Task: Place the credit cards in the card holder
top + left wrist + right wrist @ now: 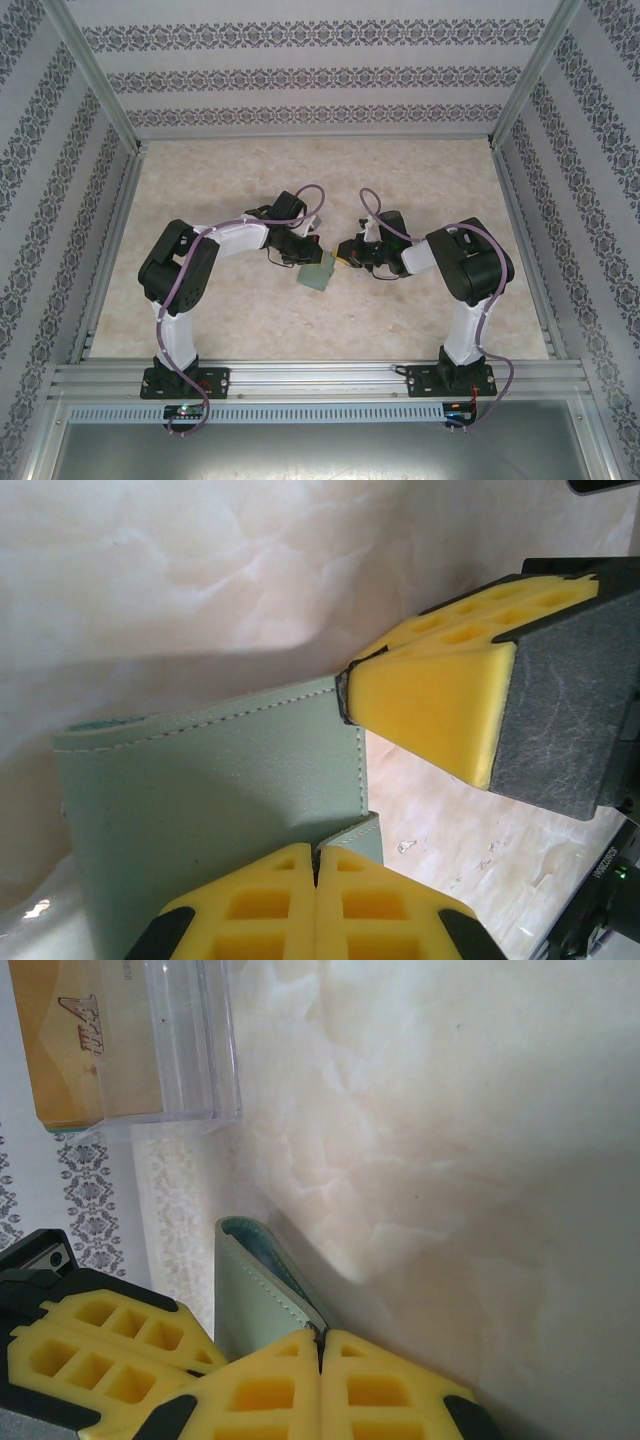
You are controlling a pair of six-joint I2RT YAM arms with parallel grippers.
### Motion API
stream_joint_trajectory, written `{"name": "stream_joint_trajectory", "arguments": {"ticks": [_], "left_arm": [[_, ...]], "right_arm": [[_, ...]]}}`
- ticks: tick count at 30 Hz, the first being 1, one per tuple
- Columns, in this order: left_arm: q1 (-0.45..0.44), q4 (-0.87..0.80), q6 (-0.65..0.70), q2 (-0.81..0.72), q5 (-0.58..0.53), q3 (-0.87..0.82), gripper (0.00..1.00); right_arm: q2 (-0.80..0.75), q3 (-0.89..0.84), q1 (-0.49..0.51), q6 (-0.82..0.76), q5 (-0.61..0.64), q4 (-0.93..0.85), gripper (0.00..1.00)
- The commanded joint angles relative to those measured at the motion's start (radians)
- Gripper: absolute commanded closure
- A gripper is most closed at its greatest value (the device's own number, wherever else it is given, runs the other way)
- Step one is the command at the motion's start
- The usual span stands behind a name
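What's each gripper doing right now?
Left gripper: closed on the green wallet.
Right gripper: closed on the green wallet too, at its edge.

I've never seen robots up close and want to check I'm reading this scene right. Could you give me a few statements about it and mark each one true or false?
1. The left gripper and the right gripper are both shut on the green wallet. True.
2. The wallet lies flat with nothing touching it. False: both grippers pinch its edges.
3. The table is dark wood. False: its top is pale and marbled.
4. A tan card shows through a clear plastic box. True.
5. The two arms point away from each other. False: they bend inward and meet at the wallet.
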Motion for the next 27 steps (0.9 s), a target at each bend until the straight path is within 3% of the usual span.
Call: {"name": "stream_joint_trajectory", "arguments": {"ticks": [1,18,27], "left_arm": [[0.016,-0.051,0.043,0.015,-0.025,0.013,1.0],[0.019,-0.002,0.001,0.009,0.041,-0.034,1.0],[0.02,-0.024,0.011,0.016,0.005,-0.037,1.0]], "right_arm": [[-0.002,0.012,0.008,-0.003,0.025,-0.019,1.0],[0.002,0.026,0.01,0.0,0.028,-0.027,1.0],[0.001,0.022,0.01,0.002,0.033,-0.027,1.0]]}}
